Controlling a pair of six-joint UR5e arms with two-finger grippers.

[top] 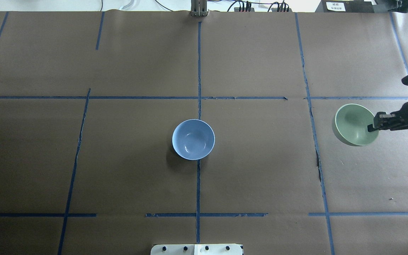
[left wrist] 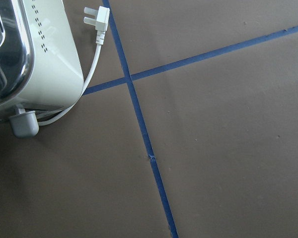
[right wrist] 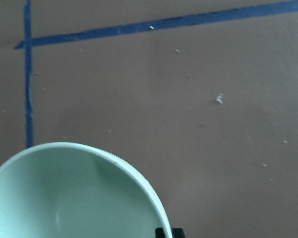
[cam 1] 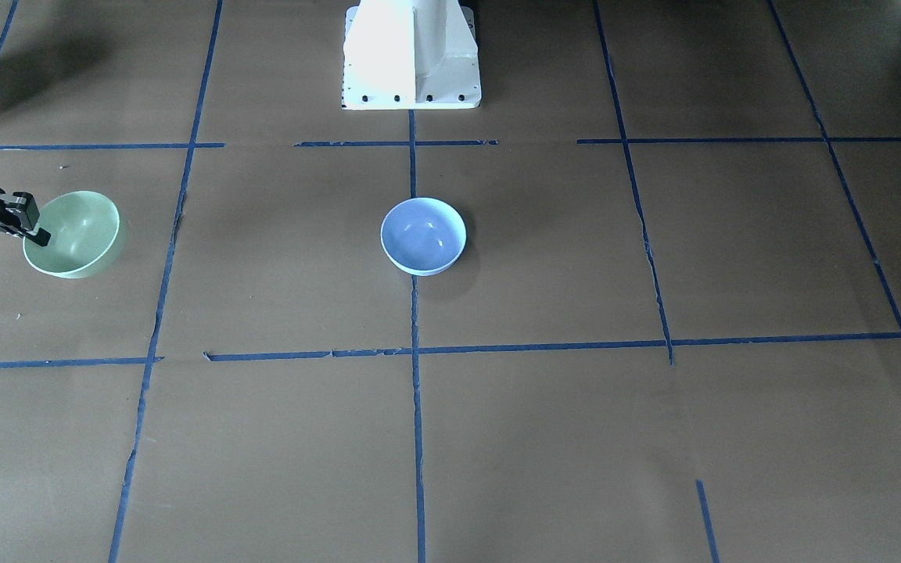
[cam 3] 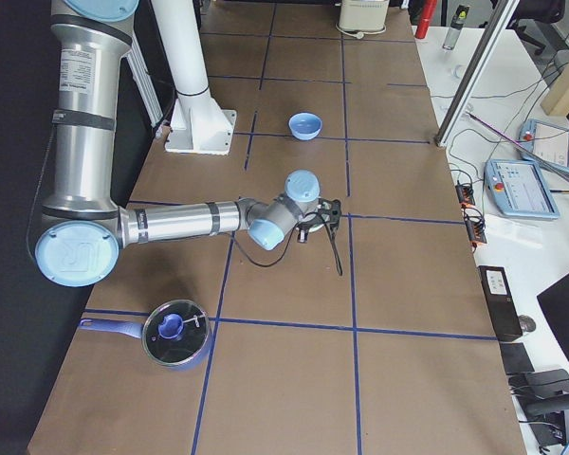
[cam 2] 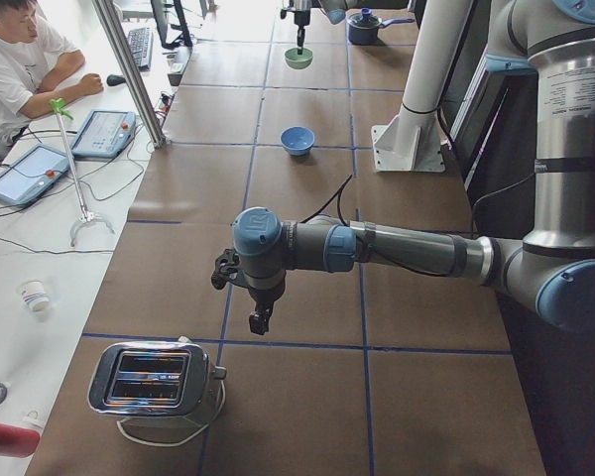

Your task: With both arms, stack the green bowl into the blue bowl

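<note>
The right end effector pinches the green bowl by its rim, with one finger inside the wall. Held by that single edge, the bowl hangs tilted and seems just clear of the worktop. The blue bowl sits upright and open, well apart from this end effector toward the worktop's middle, ready to receive it. The left end effector hovers far off, near a toaster; whether it is spread cannot be told.
</note>
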